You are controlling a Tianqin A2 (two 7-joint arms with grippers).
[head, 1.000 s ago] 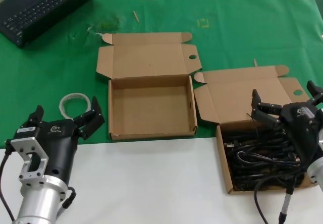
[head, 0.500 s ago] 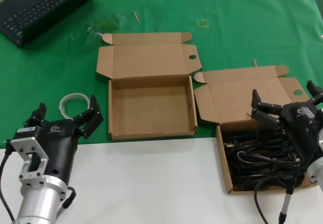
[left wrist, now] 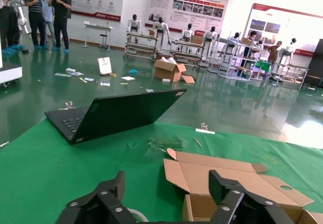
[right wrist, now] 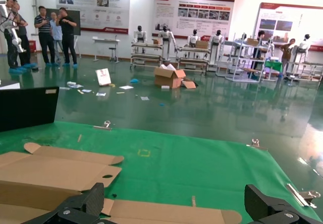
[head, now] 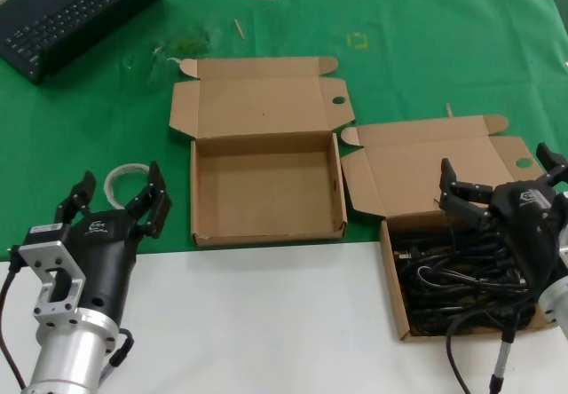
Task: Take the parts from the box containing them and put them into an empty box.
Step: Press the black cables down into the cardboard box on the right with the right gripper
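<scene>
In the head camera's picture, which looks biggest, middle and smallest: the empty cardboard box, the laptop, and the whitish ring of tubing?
1. Empty cardboard box, lid included.
2. Laptop, though it is cut off by the picture's edge and lies farther back, so its true size is unsure.
3. Whitish ring of tubing, partly hidden behind the left gripper.

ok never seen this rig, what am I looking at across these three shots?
A two-armed robot at a table. The big picture comes from its head camera; the other two come from cameras on each wrist, looking out past the fingers into the hall. On the green cloth: an empty box in the middle and a box of black power cords on the robot's right. A laptop sits far left, and a whitish ring of tubing near the left arm. The left end effector is closing beside the ring; the right end effector is open above the cords. Neither holds anything.
</scene>
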